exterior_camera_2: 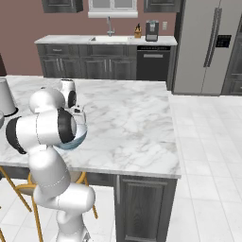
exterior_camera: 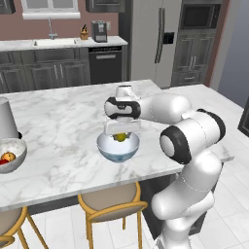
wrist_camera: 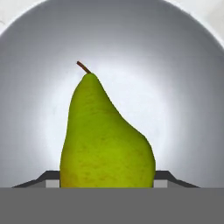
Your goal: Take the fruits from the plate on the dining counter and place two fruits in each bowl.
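My gripper (exterior_camera: 120,132) hangs over the white bowl with the blue outside (exterior_camera: 118,148), shut on a yellow-green pear (exterior_camera: 119,137). In the hand view the pear (wrist_camera: 105,140) stands stem up between the two fingertips (wrist_camera: 49,180), with the bowl's pale inside (wrist_camera: 175,87) all around it. This bowl (exterior_camera_2: 79,137) peeks out behind my arm in the right base view. A speckled grey-white bowl (exterior_camera: 14,158) at the far left of the dining counter (exterior_camera: 63,116) holds a red fruit (exterior_camera: 2,162) and an orange-brown one (exterior_camera: 8,156). The plate is out of view.
A tall grey cylinder (exterior_camera: 6,116) stands on the counter behind the speckled bowl. Stools with tan seats (exterior_camera: 112,199) are tucked under the counter's near edge. A back counter with a sink (exterior_camera: 53,43) and a fridge (exterior_camera: 155,39) line the far wall.
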Robot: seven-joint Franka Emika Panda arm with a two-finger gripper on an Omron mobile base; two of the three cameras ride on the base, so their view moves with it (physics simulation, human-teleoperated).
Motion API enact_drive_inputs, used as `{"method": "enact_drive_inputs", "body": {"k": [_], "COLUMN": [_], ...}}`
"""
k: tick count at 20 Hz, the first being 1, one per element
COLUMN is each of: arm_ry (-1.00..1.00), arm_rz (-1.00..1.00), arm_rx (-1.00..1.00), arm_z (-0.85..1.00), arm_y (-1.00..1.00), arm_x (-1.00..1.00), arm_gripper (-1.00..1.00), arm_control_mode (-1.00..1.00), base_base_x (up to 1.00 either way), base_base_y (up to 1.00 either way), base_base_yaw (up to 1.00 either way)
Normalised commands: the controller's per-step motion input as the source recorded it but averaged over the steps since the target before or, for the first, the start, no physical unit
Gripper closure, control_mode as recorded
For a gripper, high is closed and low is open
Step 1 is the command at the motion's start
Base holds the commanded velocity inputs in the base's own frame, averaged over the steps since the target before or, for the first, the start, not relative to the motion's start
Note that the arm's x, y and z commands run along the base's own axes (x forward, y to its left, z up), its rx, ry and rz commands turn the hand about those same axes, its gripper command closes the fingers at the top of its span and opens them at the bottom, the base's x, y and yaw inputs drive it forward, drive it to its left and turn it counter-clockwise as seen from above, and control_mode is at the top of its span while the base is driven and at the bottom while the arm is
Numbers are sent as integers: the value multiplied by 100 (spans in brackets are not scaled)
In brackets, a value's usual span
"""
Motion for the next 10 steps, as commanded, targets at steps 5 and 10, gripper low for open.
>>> {"method": "enact_drive_inputs", "body": {"k": [5,10], "arm_ry": [0,1], "arm_rz": [0,0], "arm_rx": [-1,0], "arm_z": [-27,0], "arm_y": [0,0], "arm_x": [-4,0], "arm_gripper": [100,100], "arm_control_mode": [-100,-100], "base_base_x": [0,0], "base_base_y": [0,0], "base_base_yaw": [0,0]}}
